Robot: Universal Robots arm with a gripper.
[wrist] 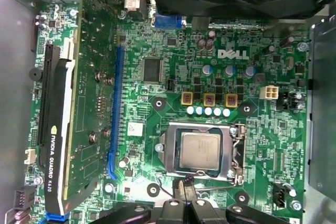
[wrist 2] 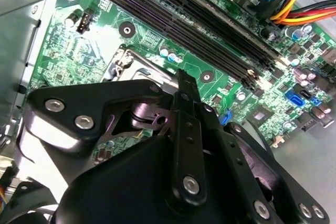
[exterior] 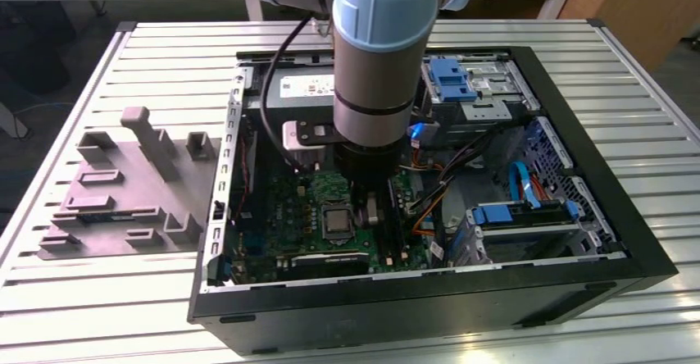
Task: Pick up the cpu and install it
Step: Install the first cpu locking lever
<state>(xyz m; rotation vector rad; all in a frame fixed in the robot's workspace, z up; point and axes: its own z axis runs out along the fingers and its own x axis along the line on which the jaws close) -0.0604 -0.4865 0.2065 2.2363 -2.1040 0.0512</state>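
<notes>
Inside the square metal socket frame (wrist: 202,150) on the green motherboard (wrist: 173,82) sits the cpu (wrist: 200,150), a thin silvery square chip; light, stiff, fragile underneath, best taken by opposite edges. At its six o'clock, the black gripper (wrist: 185,199) shows narrow fingers, holding nothing.

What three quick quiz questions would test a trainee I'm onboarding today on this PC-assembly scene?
1. True or false: the cpu lies inside the socket frame on the green motherboard.
2. In the first wrist view, which is nearest the tool? A) the graphics card B) the cpu socket C) the blue slot
3. Fill in: in the exterior view, the arm reaches down into the open computer ____.

Key: 1 true. 2 B. 3 case.
</notes>
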